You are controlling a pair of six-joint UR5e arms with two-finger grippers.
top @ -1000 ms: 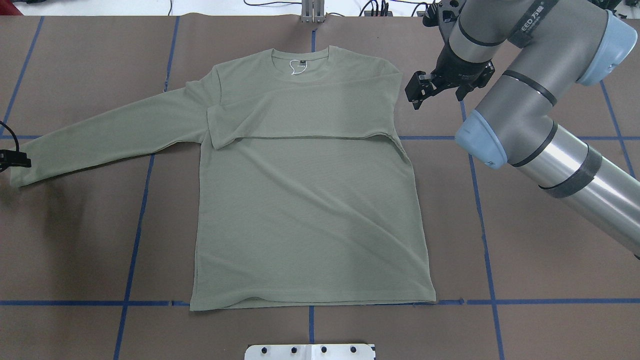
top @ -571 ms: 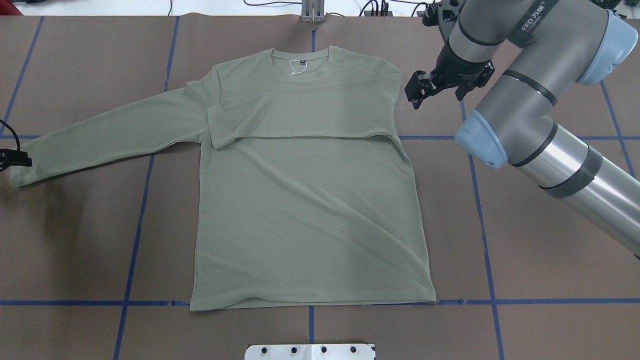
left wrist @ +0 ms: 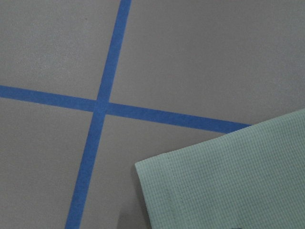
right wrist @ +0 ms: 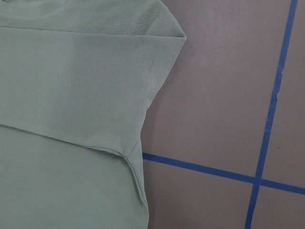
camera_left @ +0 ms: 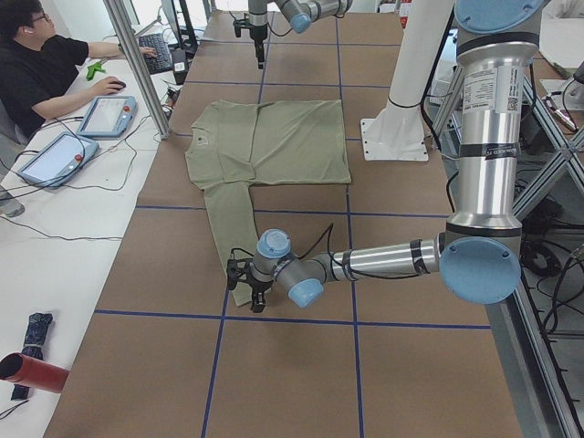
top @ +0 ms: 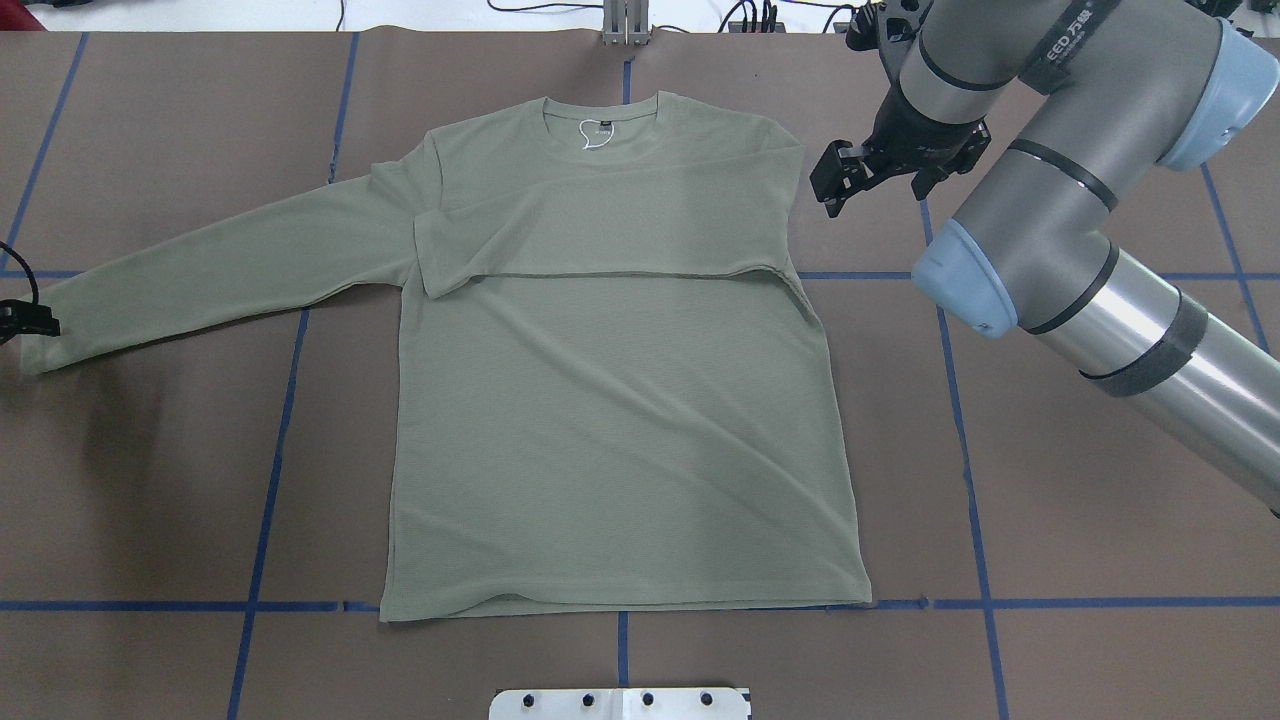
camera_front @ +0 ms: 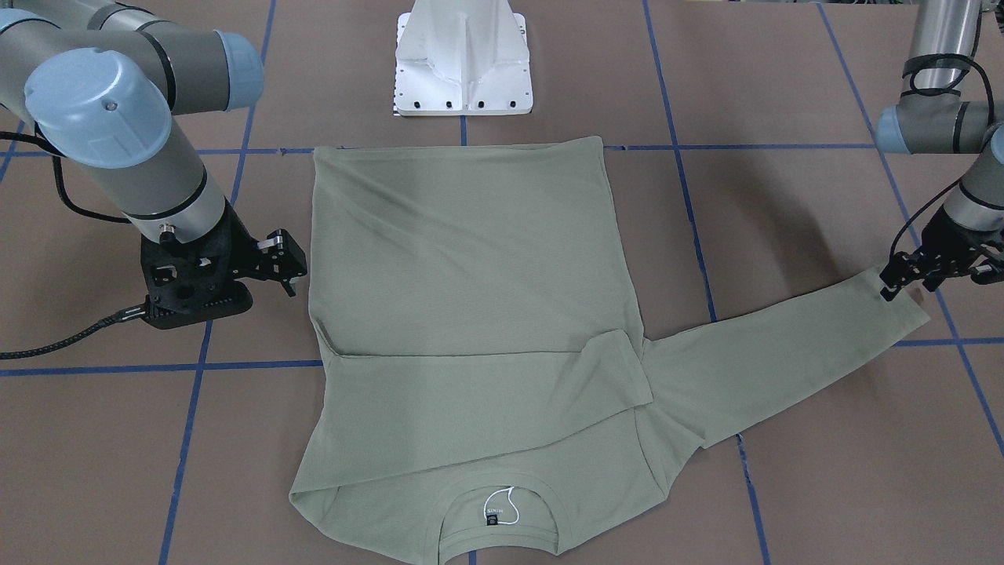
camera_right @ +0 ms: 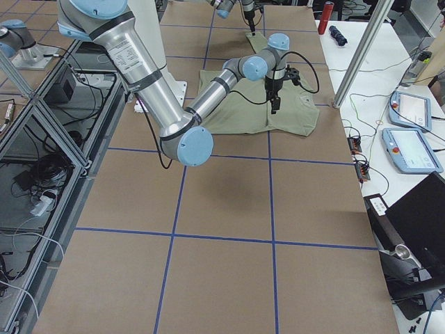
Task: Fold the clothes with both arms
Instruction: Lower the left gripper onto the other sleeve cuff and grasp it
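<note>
There is one shirt [top: 620, 420], sage-green, of a fine waffle-like knit, and it lies flat in the middle of the table [top: 1050, 500] with the hem toward the robot. At its round neck I see one small black label [camera_front: 492, 519] and one white string loop [camera_front: 502, 502]. It has two long sleeves. The right sleeve [top: 600, 225] is folded across the chest as a straight band, and the left sleeve [top: 220, 265] lies stretched out sideways on the table.

There are two arms, grey metal tubes with light-blue round caps. The right arm [top: 1080, 200] holds the right gripper [top: 845, 180] just beside the right shoulder of the shirt, its jaws spread and with nothing between them. The left arm [camera_front: 969, 196] has the left gripper [camera_front: 902, 278] at the cuff of the stretched sleeve; I cannot tell whether it is pinching the cloth.

The table is covered with matte brown paper, divided into rectangles by blue tape lines [top: 965, 430]. One white metal pedestal [camera_front: 463, 63] stands at the hem side.
</note>
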